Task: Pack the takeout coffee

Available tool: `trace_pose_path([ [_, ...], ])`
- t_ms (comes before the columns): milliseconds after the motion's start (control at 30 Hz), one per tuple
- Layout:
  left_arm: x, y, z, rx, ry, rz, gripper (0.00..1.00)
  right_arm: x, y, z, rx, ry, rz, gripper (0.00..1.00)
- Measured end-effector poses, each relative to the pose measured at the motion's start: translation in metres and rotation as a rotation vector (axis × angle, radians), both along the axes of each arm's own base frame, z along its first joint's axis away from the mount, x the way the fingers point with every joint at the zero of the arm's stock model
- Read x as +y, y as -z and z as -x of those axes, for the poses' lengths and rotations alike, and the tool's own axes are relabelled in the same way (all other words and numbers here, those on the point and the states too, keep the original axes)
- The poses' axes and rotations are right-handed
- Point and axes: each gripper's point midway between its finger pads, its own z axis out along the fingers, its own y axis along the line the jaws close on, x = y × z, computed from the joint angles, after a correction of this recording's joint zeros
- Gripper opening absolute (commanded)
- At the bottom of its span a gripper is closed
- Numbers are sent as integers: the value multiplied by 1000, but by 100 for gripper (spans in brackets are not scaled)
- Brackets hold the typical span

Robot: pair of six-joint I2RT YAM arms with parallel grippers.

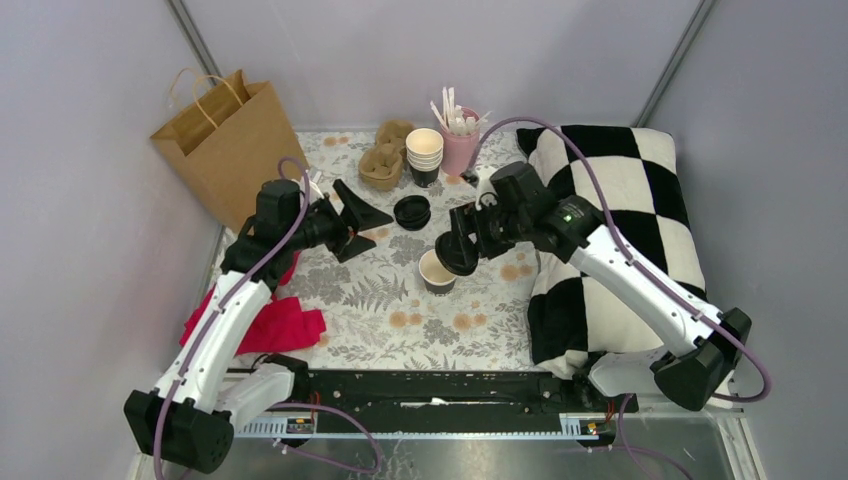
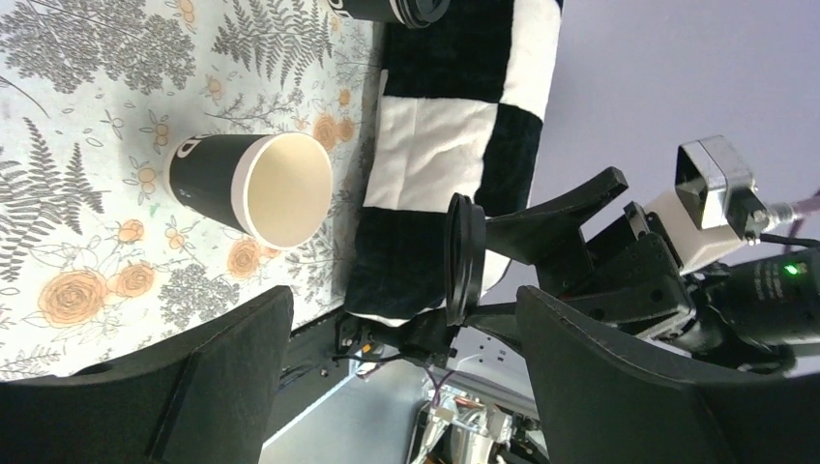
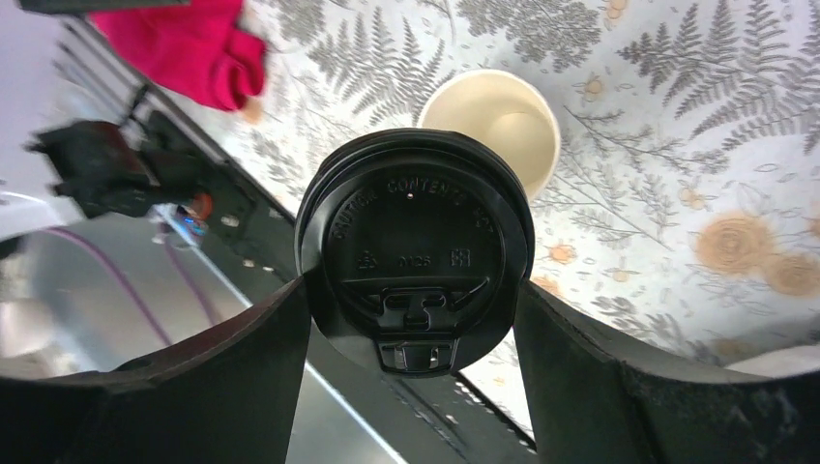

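The coffee cup (image 1: 437, 272), black outside and cream inside, stands upright and lidless on the floral mat (image 1: 380, 300). My right gripper (image 1: 462, 250) is shut on a round black lid (image 1: 455, 254), held on edge just above and right of the cup. In the right wrist view the lid (image 3: 416, 232) sits between the fingers and the open cup (image 3: 503, 121) lies beyond it. My left gripper (image 1: 362, 222) is open and empty, left of the cup. Its wrist view shows the cup (image 2: 251, 186) and the held lid (image 2: 462, 259) edge-on.
A brown paper bag (image 1: 225, 145) stands at the back left. A stack of lidless cups (image 1: 424, 155), a low stack of lids (image 1: 412, 212), a cardboard cup carrier (image 1: 385, 160) and a pink cup of stirrers (image 1: 460, 140) are at the back. A checkered pillow (image 1: 620, 230) lies right, a red cloth (image 1: 265, 320) left.
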Motion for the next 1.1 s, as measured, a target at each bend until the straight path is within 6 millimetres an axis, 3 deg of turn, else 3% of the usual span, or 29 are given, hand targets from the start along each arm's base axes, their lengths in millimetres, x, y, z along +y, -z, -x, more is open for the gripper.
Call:
trace_pose_path([
  [233,4,23,1,-75,32,-85,89,3,32,2,-117,-91,226,78],
  [367,9,67,11,-81,49,-130,89,1,52,-3,-138,-110,320,78],
  [500,12,86,21,-96,55,-144,88,6,68,-4,-150,-142,376,78],
  [800,12,94,31,-183,92,-149,88,24,96,-3,-172,-186,438,80],
  [1100,10,101,32,-218,130,-157,89,26,118,-15,-167,-165,506,81],
])
